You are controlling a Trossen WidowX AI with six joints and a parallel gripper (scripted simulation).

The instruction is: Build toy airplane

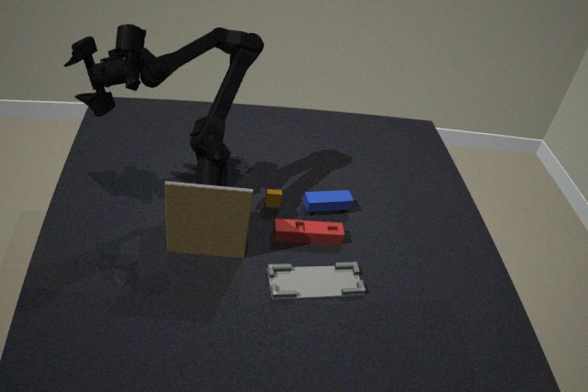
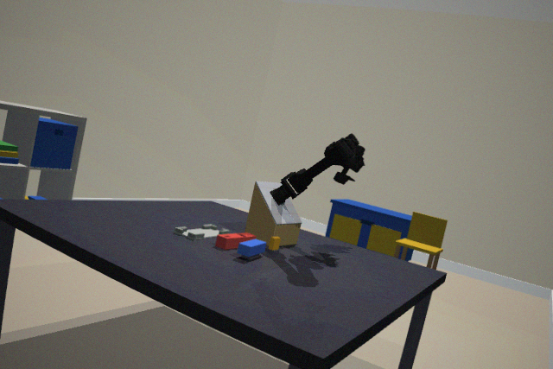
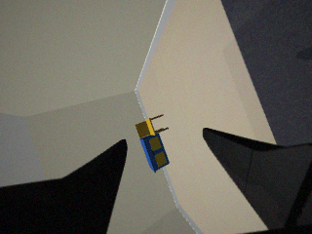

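In the top view the jaws (image 1: 75, 80) (image 2: 347, 175) hang in the upper left of the frame, standing wide apart with nothing between them, and in the wrist view their tips point off toward the far wall and the floor, not at the parts. From them the arm folds back to its foot behind the wedge-shaped block (image 1: 207, 221) (image 2: 260, 217), left of centre. The task's pieces all lie beyond that, to the lower right of the jaws: first the small orange block (image 1: 274, 198) (image 2: 274, 243), likely the tail fin, just right of the wedge; then the blue bar (image 1: 328, 201) (image 2: 251, 247), likely the wing, farther right; and just below these the red fuselage (image 1: 309, 231) (image 2: 234, 240), sockets up, its long axis running nearly left to right across the frame. The pale jig (image 1: 315, 282) (image 2: 205, 232) lies below it on the desk (image 1: 403, 330) (image 2: 134, 239), its long side close to parallel with the fuselage. Nothing is seated yet. If the fuselage goes first, the jaws probably need to swing round rightward, turn downward and close across its narrow width; the carry to the cradle is then short, with little turning, and the wedge seems out of the way.
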